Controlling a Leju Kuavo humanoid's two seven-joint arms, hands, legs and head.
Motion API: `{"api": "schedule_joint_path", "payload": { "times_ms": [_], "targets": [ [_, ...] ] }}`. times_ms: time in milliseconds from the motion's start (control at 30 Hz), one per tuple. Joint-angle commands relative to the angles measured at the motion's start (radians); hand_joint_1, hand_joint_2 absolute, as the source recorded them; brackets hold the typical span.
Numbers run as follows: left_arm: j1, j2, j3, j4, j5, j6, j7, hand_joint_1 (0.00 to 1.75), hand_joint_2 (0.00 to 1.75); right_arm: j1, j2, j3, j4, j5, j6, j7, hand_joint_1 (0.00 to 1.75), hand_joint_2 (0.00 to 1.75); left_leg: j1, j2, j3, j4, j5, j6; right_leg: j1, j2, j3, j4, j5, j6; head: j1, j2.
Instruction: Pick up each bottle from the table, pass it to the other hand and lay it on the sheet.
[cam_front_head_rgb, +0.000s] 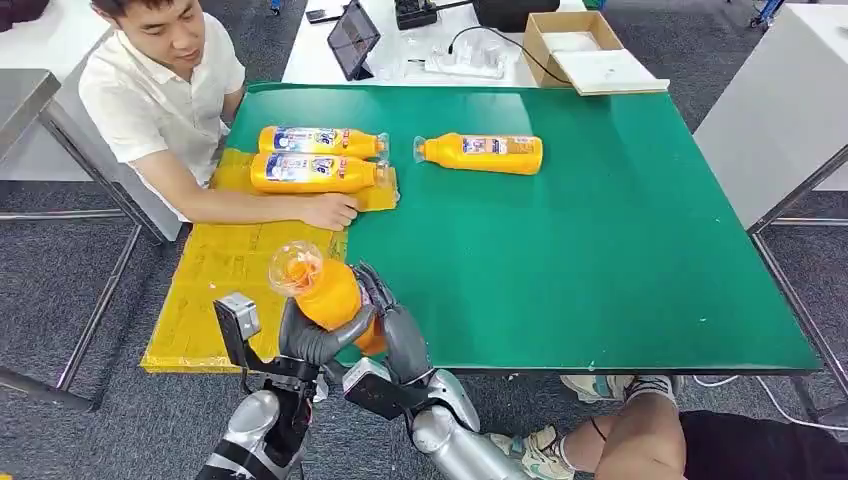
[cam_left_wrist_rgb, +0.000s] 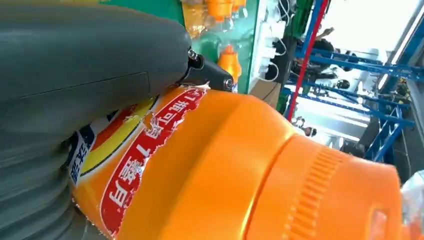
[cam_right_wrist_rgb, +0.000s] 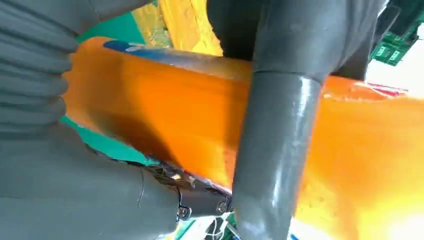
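Head view, left to right. At the upper left of the frame a person (cam_front_head_rgb: 160, 100) in a white shirt sits beside the tabletop (cam_front_head_rgb: 620, 250), whose surface is green; the person's hand (cam_front_head_rgb: 330, 212) rests on the yellow sheet (cam_front_head_rgb: 225, 270) that covers the tabletop's left edge and runs down to the lower left. Two orange bottles lie on the upper part of the sheet, side by side and parallel: the far bottle (cam_front_head_rgb: 320, 141) and the near bottle (cam_front_head_rgb: 312, 172), both with caps toward the right, the near one just above the person's hand. At lower centre I hold a third orange bottle (cam_front_head_rgb: 330, 295), tilted, with its clear-covered cap toward the upper left, over the boundary between sheet and green surface. My left hand (cam_front_head_rgb: 320, 335) grips the bottle, its fingers wrapped around the body from the left and below; my right hand (cam_front_head_rgb: 395, 325) touches it from the right, fingers open against its side. Both hands are on the bottle at once. Right of centre, in the upper half, a fourth bottle (cam_front_head_rgb: 482, 153) lies on the bare green surface, cap toward the left, close to the sheet. Beyond the tabletop's far edge stand a tablet (cam_front_head_rgb: 352, 38) and an open cardboard box (cam_front_head_rgb: 575, 45).
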Motion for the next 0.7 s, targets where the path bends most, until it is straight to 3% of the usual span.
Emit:
{"api": "schedule_joint_path", "payload": {
  "times_ms": [33, 67, 400, 600, 700],
  "targets": [
    [-0.053, 0.043, 0.053, 0.053, -0.265, 0.291, -0.050, 1.75, 1.75, -0.025, -0.020, 0.039, 0.085, 0.025, -0.055, 0.009, 0.00, 0.00, 0.001, 0.002, 0.005, -0.001, -0.001, -0.002, 0.002, 0.000, 0.005, -0.002, -0.001, -0.002, 0.000, 0.000],
    [-0.055, 0.044, 0.051, 0.047, -0.340, 0.358, -0.067, 1.75, 1.75, -0.022, -0.018, 0.036, 0.084, 0.030, -0.065, 0.006, 0.00, 0.00, 0.000, 0.002, 0.004, -0.001, -0.001, -0.001, 0.001, 0.000, 0.003, -0.001, -0.001, -0.002, 0.000, 0.000],
    [-0.057, 0.043, 0.053, 0.043, -0.344, 0.359, -0.065, 1.75, 1.75, -0.022, -0.017, 0.036, 0.084, 0.031, -0.065, 0.006, 0.00, 0.00, 0.001, 0.000, 0.003, -0.001, -0.001, -0.002, 0.001, -0.001, 0.003, -0.001, -0.001, -0.002, 0.000, 0.000],
    [-0.100, 0.059, 0.058, 0.063, -0.786, 0.658, -0.045, 1.75, 1.75, -0.020, -0.014, 0.012, 0.087, 0.050, -0.087, 0.020, 0.00, 0.00, 0.001, 0.001, 0.004, 0.000, -0.001, -0.002, 0.002, -0.001, 0.004, -0.001, -0.001, -0.002, 0.000, 0.000],
    [-0.129, 0.031, 0.111, 0.113, -0.940, 0.673, -0.026, 1.75, 1.75, -0.017, -0.014, -0.003, 0.093, 0.059, -0.088, 0.030, 0.00, 0.00, 0.001, 0.000, 0.003, -0.001, -0.001, -0.002, 0.001, -0.002, 0.004, -0.001, -0.001, -0.002, 0.000, 0.000]
  ]
}}
